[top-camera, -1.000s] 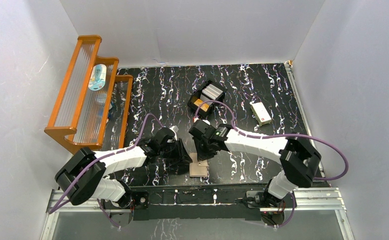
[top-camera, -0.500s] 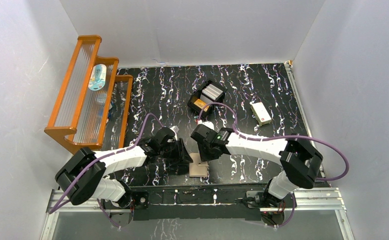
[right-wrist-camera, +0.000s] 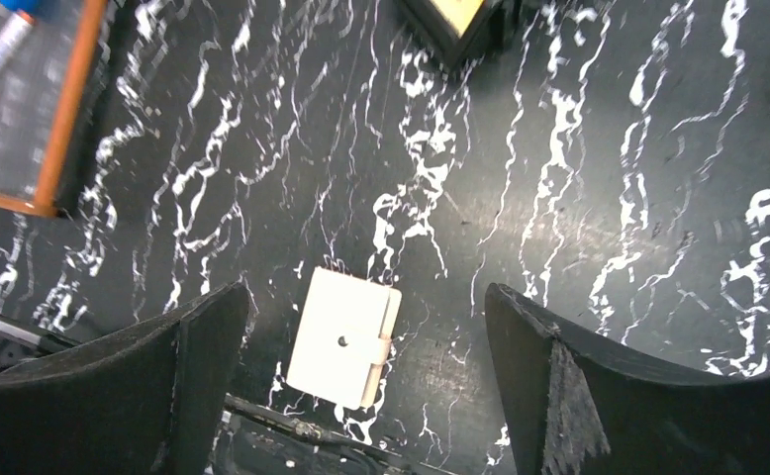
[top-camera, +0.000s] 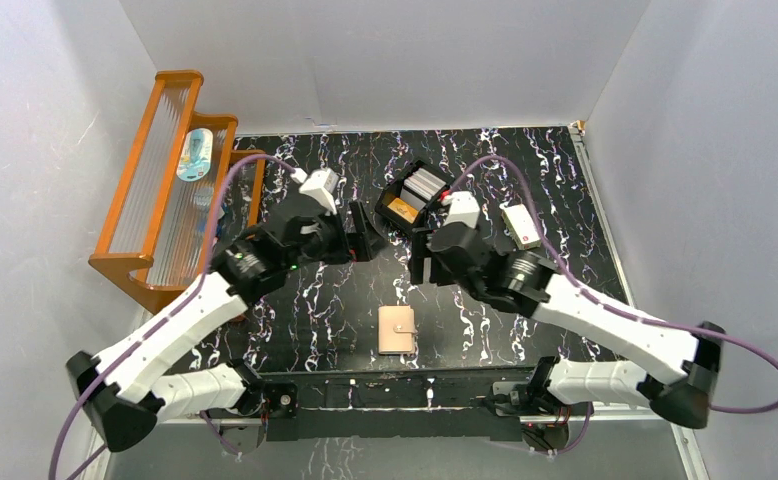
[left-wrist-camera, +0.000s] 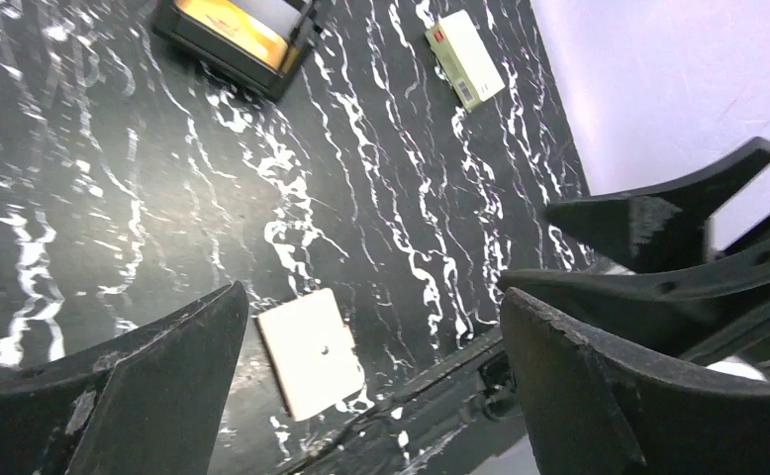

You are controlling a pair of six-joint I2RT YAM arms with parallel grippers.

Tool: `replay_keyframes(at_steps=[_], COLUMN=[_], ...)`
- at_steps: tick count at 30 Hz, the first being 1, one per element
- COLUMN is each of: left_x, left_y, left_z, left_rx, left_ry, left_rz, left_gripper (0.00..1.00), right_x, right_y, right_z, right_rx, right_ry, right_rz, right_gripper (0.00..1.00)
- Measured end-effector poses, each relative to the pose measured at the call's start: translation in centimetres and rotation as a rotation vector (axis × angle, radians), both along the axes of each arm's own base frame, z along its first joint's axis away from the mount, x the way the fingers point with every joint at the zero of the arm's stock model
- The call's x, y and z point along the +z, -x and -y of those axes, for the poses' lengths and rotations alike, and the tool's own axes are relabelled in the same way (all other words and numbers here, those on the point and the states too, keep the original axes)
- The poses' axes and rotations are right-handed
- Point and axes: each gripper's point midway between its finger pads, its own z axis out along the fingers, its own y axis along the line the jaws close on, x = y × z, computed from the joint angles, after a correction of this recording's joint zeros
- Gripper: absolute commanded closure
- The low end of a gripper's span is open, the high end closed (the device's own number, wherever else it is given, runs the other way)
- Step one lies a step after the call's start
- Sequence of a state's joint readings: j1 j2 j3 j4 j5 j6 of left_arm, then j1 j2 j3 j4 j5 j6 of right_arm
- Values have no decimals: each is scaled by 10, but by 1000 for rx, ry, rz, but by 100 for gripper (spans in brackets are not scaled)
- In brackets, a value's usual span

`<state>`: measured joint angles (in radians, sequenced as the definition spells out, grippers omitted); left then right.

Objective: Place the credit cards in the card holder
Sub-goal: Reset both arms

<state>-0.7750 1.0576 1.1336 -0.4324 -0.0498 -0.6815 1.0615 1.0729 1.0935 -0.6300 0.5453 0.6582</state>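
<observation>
On the marbled table (top-camera: pixel 345 170), tan card holder (top-camera: pixel 397 331) lies closed, left tool (left-wrist-camera: pixel 371 295) and right tool (right-wrist-camera: pixel 366 289) spread.

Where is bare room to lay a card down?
Bare table lies between the card holder and wooden rack, and right of the holder. Crowded near the black tray, where the left arm and right arm hang.

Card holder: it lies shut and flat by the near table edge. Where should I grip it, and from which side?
Probably from straight above, pinching the small tan leather-look card holder across its two long edges: it lies flat on the black marbled table, so only its thin sides offer purchase. Keep clear of the snap tab wrapping its right-hand edge.
</observation>
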Motion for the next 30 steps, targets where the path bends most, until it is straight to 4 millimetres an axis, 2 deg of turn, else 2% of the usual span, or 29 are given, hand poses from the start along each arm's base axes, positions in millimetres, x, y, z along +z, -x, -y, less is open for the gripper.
replay_keyframes(at_steps=[3, 6, 9, 14, 19, 30], left_x=[23, 29, 34, 57, 57, 45], left_y=[4, 12, 22, 43, 56, 50], left_z=[-18, -30, -43, -71, -89, -87], left_rx=[11, -2, -3, 27, 68, 88], left_ry=[-42, -83, -97, -37, 7, -22], left_rz=[60, 83, 102, 183, 213, 181], left_gripper=[1, 1, 1, 1, 1, 1], right_x=[25, 46, 60, 74, 76, 56], right_y=[3, 5, 9, 18, 19, 15], right_z=[16, 37, 62, 92, 95, 79], right_rx=[-17, -51, -101, -161, -176, -156], right_ry=[-53, -94, -139, -226, -248, -172], right_rz=[61, 126, 183, 223, 224, 169], right_gripper=[2, 2, 2, 2, 2, 2])
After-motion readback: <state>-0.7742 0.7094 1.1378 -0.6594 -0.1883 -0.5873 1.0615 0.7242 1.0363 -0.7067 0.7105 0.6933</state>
